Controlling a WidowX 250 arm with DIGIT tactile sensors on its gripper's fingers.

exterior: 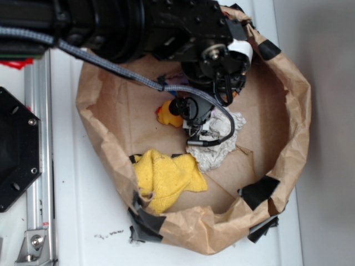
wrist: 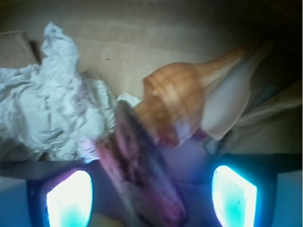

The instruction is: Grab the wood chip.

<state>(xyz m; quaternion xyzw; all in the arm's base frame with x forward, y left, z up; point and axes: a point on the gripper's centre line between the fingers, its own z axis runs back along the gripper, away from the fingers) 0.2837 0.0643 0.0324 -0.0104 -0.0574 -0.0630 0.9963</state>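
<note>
A white tabletop (exterior: 83, 221) carries a ring of crumpled brown paper (exterior: 299, 127), patched with black tape, walling off a cardboard floor. Inside it, nearest the exterior camera, lies a yellow cloth (exterior: 166, 176); beyond that a crumpled white paper (exterior: 219, 152), then a yellow rubber duck (exterior: 166, 115) half hidden under the black arm.

In the wrist view the gripper (wrist: 151, 194) hangs low with its fingers (wrist: 68, 197) spread wide, glowing blue-white, closed on nothing. The wood chip (wrist: 139, 168), dark and rough-grained, lies lengthwise between them, touching neither. Just past its far end rests the glossy orange-brown seashell, pale lip pointing away to the right. The white paper sits left of the chip.
</note>
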